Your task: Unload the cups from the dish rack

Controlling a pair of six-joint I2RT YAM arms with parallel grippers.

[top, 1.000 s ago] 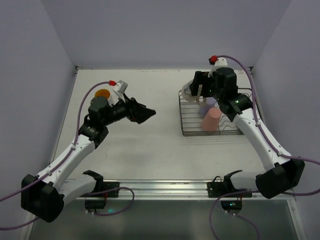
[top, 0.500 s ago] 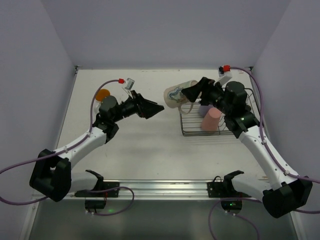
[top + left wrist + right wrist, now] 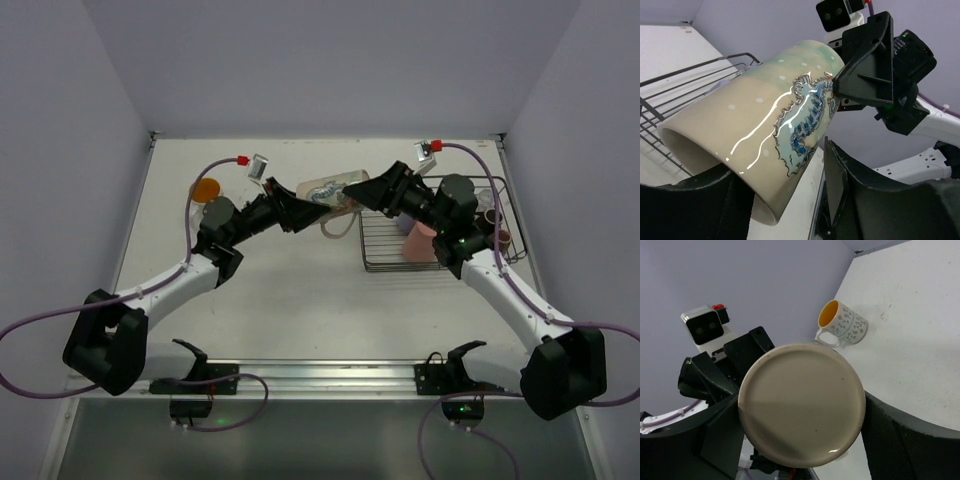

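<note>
White table (image 3: 300, 295), lavender walls (image 3: 330, 70), mug (image 3: 335, 190) aloft

- Cream mug (image 3: 765, 130), between the left gripper's (image 3: 785, 210) fingers (image 3: 875, 200): glazed ceramic, glossy, with bright streaks over the raised blue seahorse.
- Its base, facing the right gripper (image 3: 805, 440): smooth cream with a duller satin look.
- Both grippers' fingers: black plastic, matt.
- Dish rack (image 3: 690, 80), beyond the left gripper: thin dark metal wire with a faint sheen.
- Orange-inside mug (image 3: 842, 322), beyond the right gripper: shiny ceramic, speckled outside.
- Table (image 3: 910, 315): white, matt, lightly scuffed.
</note>
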